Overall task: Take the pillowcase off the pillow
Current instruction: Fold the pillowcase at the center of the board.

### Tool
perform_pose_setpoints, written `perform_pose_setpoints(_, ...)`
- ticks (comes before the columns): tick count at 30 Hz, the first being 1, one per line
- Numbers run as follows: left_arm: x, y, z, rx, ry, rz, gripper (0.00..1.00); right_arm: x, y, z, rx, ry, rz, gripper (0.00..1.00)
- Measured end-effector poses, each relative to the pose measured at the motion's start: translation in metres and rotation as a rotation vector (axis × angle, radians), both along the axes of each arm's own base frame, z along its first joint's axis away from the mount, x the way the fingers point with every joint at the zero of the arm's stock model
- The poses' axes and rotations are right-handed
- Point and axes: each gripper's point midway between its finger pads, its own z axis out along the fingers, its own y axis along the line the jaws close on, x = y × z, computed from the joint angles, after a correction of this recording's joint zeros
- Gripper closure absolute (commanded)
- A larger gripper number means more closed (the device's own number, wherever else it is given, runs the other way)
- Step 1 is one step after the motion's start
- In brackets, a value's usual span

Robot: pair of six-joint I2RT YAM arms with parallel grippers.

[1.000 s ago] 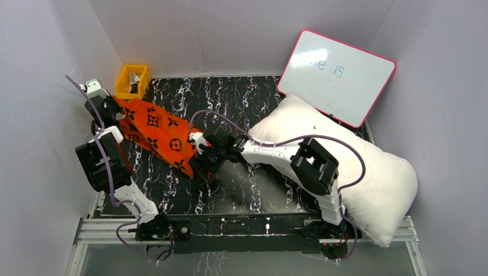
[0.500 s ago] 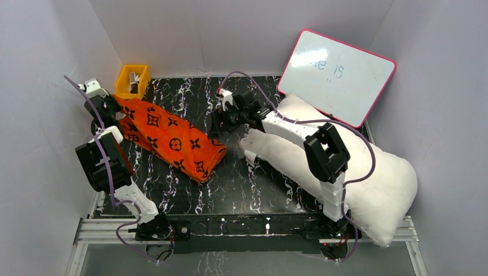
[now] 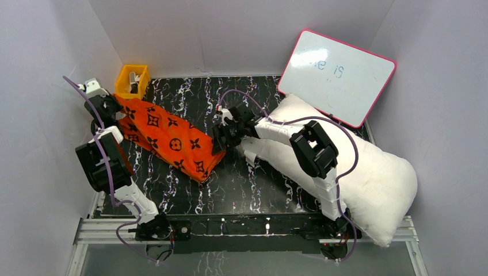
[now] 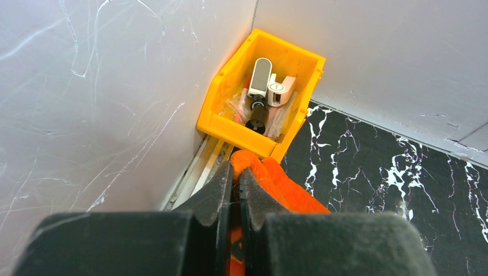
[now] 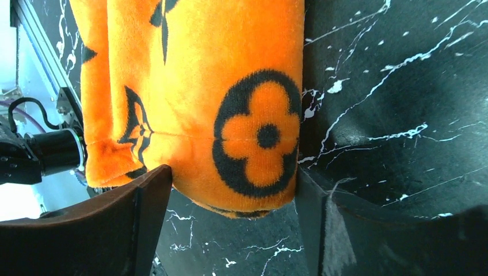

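the pillowcase [image 3: 167,141] lies stretched across the left of the table [image 3: 247,190], fully off the pillow [image 3: 374,184], which sits apart on the right. the stripping looks done, and a grasp on the case's right end seems next. the left gripper [image 4: 235,184] is clamped on the case's far-left corner, just beside the yellow bin [image 4: 259,98]. the right gripper [image 3: 220,140] hangs wide open over the case's right end, holding nothing. the next move calls for the right jaws to close on the case.
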Motion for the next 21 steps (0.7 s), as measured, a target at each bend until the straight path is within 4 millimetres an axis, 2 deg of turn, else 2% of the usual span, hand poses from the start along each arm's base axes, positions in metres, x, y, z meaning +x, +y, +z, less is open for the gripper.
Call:
perform_pose_setpoints(2,0.000,0.000,0.001,-0.001,-0.002,-0.001,1.00,-0.004,0.000,-0.002,0.003,0.021,0.002,0.30)
perform_pose_setpoints(4,0.000,0.000,0.002,0.000,-0.007,-0.002,1.00,-0.008,-0.002,-0.006,0.003,0.047,0.004,0.44)
perform_pose_setpoints(8,0.000,-0.001,0.002,-0.002,-0.011,-0.002,1.00,-0.015,-0.002,-0.011,0.008,0.088,0.009,0.84)
perform_pose_setpoints(10,-0.001,-0.002,0.001,-0.006,-0.014,-0.001,1.00,-0.016,-0.002,-0.012,0.010,0.101,0.009,0.97)
perform_pose_setpoints(11,-0.002,-0.002,-0.001,-0.008,-0.013,-0.001,1.00,-0.016,-0.002,-0.012,0.009,0.104,0.008,1.00)
perform_pose_setpoints(14,-0.007,-0.005,-0.006,-0.019,-0.012,0.001,1.00,-0.010,-0.005,-0.011,-0.002,0.107,0.007,1.00)
perform_pose_setpoints(16,-0.013,-0.008,-0.009,-0.024,-0.010,0.002,1.00,0.000,-0.009,-0.005,-0.007,0.102,0.001,1.00)
perform_pose_setpoints(19,-0.025,-0.012,-0.010,-0.025,-0.007,0.007,1.00,0.034,-0.019,0.014,0.009,0.077,-0.015,1.00)
perform_pose_setpoints(21,-0.033,-0.017,-0.009,-0.026,-0.007,0.008,1.00,0.072,-0.028,0.030,0.035,0.032,-0.027,1.00)
